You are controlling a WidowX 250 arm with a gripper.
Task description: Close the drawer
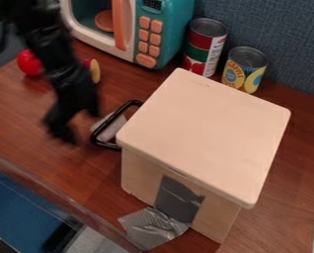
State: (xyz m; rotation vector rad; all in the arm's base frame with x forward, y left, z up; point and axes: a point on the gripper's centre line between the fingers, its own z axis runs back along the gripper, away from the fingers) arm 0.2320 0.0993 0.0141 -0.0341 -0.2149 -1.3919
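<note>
Jaws parted and empty, the black gripper [78, 126] hangs left of centre. Silver tape [154, 228] lies at lower centre, against the pale wooden box [209, 133]. The drawer's black loop handle [99, 142] juts from the box's left side, near the jaws. Behind stand 2 labelled metal cans [205, 45], upper right, and a teal-and-white toy microwave [168, 37], upper centre.

Toy-kitchen corner on a wooden table [21, 113]: play microwave [172, 32], two food cans [236, 74].
</note>
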